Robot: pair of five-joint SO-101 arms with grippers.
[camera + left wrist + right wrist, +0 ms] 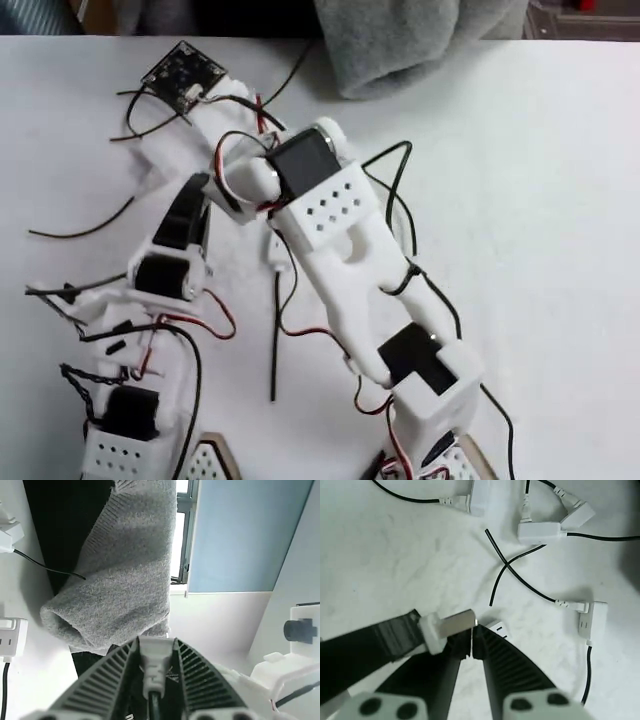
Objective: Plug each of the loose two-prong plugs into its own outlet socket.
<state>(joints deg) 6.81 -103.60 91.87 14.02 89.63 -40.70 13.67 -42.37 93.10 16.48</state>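
White plug (151,667) is clamped between the fingers of the left gripper (152,644), its cord running back between them. From the other wrist we see the plug's metal end just beside the tips of the right gripper (471,634), whose fingers are pressed almost together with nothing between them. A white socket (496,627) lies just beyond on the table (395,555). Farther off we note a second socket (596,619) with its cord, and a grey sleeve (125,565).

Crossed cords (506,567) lie seemingly just beside a socket (538,531).
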